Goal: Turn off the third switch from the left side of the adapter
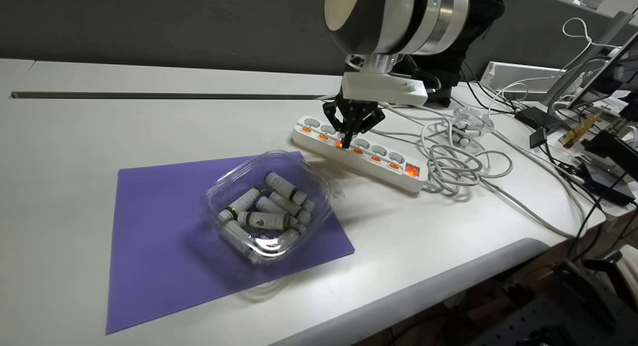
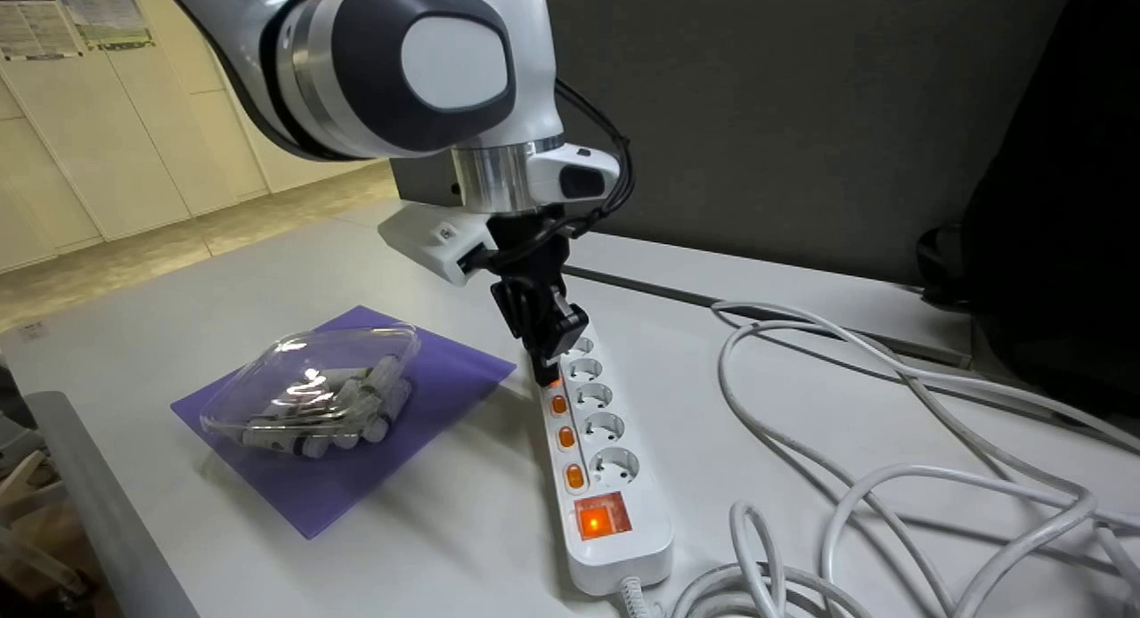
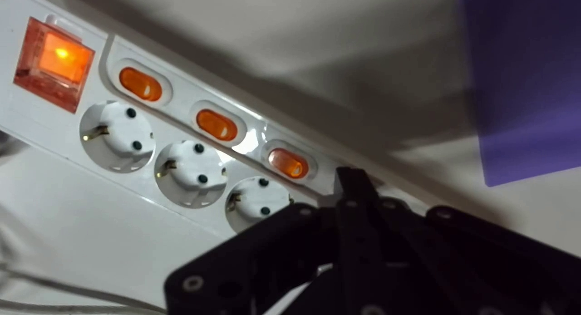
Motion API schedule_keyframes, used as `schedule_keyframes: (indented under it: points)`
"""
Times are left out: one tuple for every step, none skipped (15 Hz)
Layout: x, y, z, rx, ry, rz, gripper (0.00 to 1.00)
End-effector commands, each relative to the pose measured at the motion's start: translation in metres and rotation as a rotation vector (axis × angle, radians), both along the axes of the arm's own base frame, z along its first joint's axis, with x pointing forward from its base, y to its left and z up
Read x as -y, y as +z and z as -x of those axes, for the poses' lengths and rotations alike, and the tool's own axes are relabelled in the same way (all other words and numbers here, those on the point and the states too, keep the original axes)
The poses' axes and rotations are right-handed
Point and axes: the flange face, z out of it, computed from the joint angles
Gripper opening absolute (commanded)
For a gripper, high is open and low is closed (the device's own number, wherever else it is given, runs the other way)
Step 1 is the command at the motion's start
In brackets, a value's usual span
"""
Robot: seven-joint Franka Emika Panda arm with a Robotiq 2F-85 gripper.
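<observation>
The adapter (image 1: pixel 356 161) is a white power strip lying on the table. It also shows in an exterior view (image 2: pixel 614 556) and in the wrist view (image 3: pixel 45 124). A row of orange switches runs along one edge. The third switch from the left (image 1: pixel 339 144) glows, partly covered by the fingertips; its edge shows in an exterior view (image 2: pixel 555 382). In the wrist view it is hidden behind the fingers. My gripper (image 1: pixel 347 144), also in an exterior view (image 2: pixel 546 376), is shut and empty, pointing down. Its tips (image 3: pixel 356 172) are at this switch; I cannot tell whether they touch it.
The large main switch (image 2: pixel 603 516) at the cable end is lit. A clear container (image 1: pixel 269 206) of vials stands on a purple sheet (image 1: pixel 154 246). White cables (image 1: pixel 451 164) coil beside the adapter. A dark partition (image 2: pixel 757 128) stands behind the table.
</observation>
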Motion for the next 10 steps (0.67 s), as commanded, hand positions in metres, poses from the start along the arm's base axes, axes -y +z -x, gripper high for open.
schedule_keyframes:
  points:
    - [0.008, -0.009, -0.008, -0.039, -0.033, -0.018, 0.0]
    - [0.01, -0.011, -0.009, -0.045, -0.041, -0.019, 0.0]
    - [0.012, -0.014, -0.009, -0.053, -0.048, -0.019, 0.0]
    - [0.014, -0.014, -0.01, -0.057, -0.052, -0.017, 0.0]
    - [0.017, -0.016, -0.011, -0.063, -0.056, -0.016, 0.0]
    - [0.019, -0.017, -0.012, -0.07, -0.06, -0.016, 0.0]
    - [0.02, -0.017, -0.012, -0.073, -0.061, -0.018, 0.0]
    - [0.02, -0.017, -0.012, -0.078, -0.062, -0.021, 0.0]
    - [0.02, -0.015, -0.013, -0.079, -0.065, -0.02, 0.0]
    - [0.02, -0.015, -0.013, -0.084, -0.066, -0.022, 0.0]
